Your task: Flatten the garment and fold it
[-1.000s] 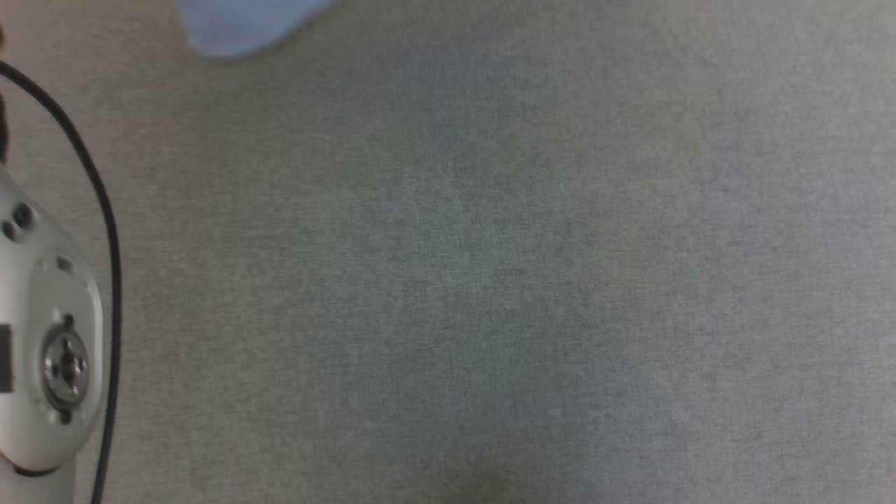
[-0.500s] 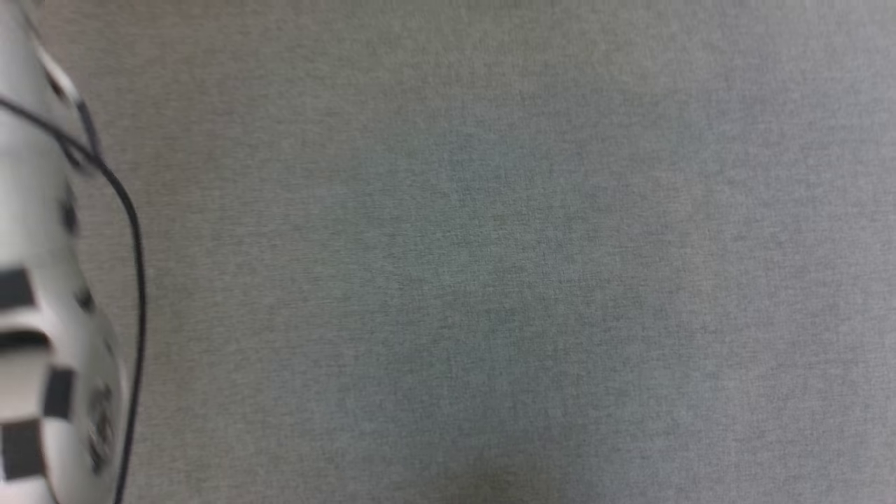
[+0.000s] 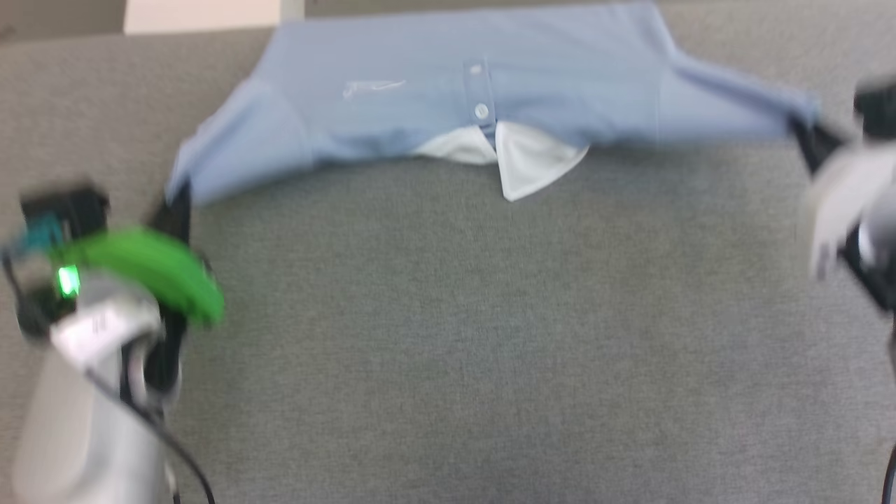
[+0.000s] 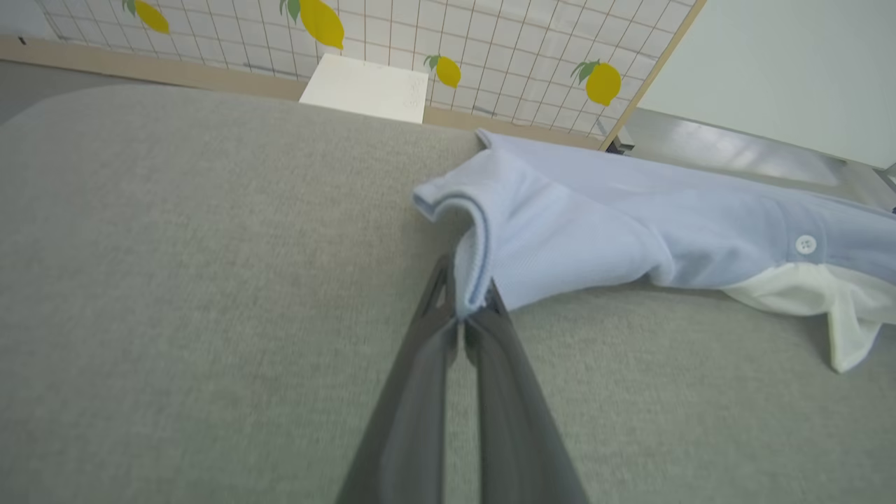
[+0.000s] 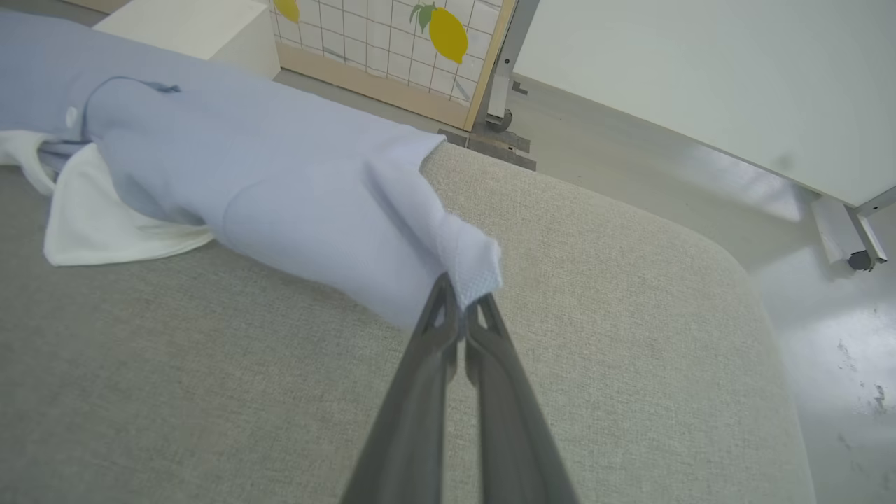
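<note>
My left claw (image 4: 463, 316) is clamped tight on one sleeve end of the garment (image 3: 392, 112), and my right claw (image 5: 462, 308) grips the other end. The blue shirt stretches between them across the grey desk (image 3: 490, 336) at twelve o'clock, with its white collar (image 3: 526, 164) pointing toward six.

Our left gripper (image 4: 467, 308) was pinched tight on one sleeve hem of the shirt (image 4: 630, 224), its fingers (image 4: 413, 420) pressed together along their length. Our right gripper (image 5: 462, 308) clamped the other sleeve the same way. We held both arms spread wide, the left forearm (image 3: 70, 420) trailing behind its gripper.
</note>
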Available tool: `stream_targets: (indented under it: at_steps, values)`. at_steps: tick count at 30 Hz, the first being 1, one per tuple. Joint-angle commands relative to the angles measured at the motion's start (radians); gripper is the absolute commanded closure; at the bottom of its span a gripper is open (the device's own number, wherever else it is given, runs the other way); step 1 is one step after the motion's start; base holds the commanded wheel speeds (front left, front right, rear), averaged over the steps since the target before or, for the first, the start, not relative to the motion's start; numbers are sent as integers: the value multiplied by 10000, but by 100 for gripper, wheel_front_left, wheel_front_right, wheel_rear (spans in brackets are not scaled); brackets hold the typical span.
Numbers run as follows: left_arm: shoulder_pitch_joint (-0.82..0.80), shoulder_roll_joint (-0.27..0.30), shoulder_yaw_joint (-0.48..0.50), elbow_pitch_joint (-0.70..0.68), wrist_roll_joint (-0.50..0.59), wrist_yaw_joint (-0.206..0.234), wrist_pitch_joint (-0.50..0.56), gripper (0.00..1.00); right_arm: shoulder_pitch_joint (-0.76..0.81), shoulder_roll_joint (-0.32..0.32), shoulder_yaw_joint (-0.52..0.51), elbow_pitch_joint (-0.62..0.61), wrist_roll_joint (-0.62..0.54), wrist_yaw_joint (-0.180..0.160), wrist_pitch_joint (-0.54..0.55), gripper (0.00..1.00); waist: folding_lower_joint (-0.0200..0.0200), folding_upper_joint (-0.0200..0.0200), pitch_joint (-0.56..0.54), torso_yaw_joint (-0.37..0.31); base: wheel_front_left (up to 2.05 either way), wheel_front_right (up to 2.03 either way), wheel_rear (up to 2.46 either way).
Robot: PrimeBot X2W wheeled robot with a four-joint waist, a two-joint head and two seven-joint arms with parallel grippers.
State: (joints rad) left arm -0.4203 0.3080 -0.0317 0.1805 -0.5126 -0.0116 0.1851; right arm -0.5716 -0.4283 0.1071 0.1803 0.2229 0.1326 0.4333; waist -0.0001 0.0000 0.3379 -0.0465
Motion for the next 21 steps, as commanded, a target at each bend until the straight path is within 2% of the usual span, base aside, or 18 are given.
stream_targets:
  at_steps: [1, 8, 12, 17, 21]
  values:
    - [683, -52, 108, -481, -265, 162, 254, 100, 685, 91, -306, -371, 85, -19, 296, 100, 1, 0, -813, 154, 0, 0, 0]
    - [3909, -57, 449, -2616, -941, 856, 1695, 100, 4283, 1188, -2301, -2250, -232, -19, 1932, 100, 1, 0, -1512, 352, 0, 0, 0]
    - [5227, 103, 428, -3160, -854, 1193, 2289, 100, 5849, 2101, -3244, -2942, -309, -19, 2730, 100, 1, 0, -1814, 391, 0, 0, 0]
    - [6598, -234, 603, -3621, -1329, 1511, 2591, 100, 7339, 3083, -4056, -3562, -499, -19, 3706, 100, 1, 0, -2079, 391, 0, 0, 0]
    - [7461, -359, 595, -3774, -1495, 1637, 2780, 100, 8103, 3531, -4663, -3800, -684, -19, 4339, 100, 1, 0, -2183, 383, 0, 0, 0]
